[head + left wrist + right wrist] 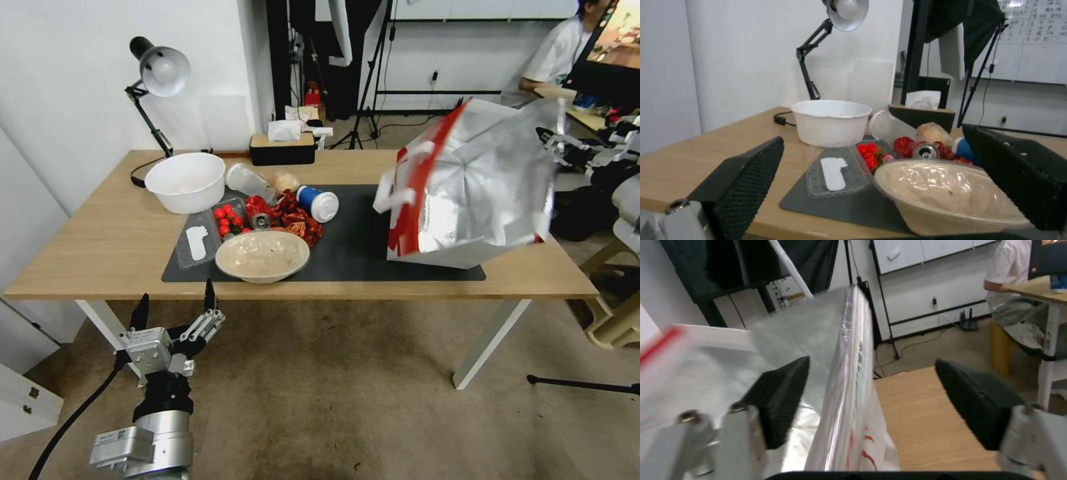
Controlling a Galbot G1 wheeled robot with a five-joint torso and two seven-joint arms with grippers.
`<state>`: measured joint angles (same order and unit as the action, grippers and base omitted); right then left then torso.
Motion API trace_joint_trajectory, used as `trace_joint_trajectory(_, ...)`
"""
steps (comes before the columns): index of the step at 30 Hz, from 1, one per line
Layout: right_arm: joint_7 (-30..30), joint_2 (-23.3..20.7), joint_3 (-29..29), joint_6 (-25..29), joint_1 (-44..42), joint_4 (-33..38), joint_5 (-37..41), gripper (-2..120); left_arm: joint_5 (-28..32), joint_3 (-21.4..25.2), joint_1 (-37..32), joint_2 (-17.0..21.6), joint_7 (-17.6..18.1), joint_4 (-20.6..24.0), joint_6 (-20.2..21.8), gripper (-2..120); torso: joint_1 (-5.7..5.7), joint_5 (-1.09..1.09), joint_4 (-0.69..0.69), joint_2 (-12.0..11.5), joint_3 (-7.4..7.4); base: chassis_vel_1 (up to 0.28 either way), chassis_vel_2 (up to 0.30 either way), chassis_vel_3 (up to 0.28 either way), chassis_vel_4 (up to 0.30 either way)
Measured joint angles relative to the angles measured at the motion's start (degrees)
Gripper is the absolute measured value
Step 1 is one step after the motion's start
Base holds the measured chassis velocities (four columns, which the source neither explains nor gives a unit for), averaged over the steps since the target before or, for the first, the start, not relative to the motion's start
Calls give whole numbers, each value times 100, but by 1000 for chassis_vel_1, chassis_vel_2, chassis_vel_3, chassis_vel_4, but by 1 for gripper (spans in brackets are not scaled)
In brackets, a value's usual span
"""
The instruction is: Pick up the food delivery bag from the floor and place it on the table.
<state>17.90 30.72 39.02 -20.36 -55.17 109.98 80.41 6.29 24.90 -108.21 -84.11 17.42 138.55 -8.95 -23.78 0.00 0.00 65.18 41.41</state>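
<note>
The food delivery bag (473,187) sits tilted on the right end of the table (87,247), its base on the dark mat (353,247). The right gripper (871,406) has its fingers spread wide, one on each side of the bag's upper edge, not clamping it. The left gripper (175,308) hangs low before the table's front edge, jaws wide and empty, the covered bowl (262,255) just beyond it
</note>
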Motion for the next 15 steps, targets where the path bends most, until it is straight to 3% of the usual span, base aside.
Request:
trace_joint_trajectory(6,-105,-92,168,-4,-203,60,-48,99,17,-36,21,35,17,0,40,100,0,0,-1,0,0,0,0,0,0)
trace_joint_trajectory(15,-32,-94,289,-124,-390,196,-49,100,88,-30,56,95,-2,36,149,100,0,0,-1,0,0,0,0,0,0)
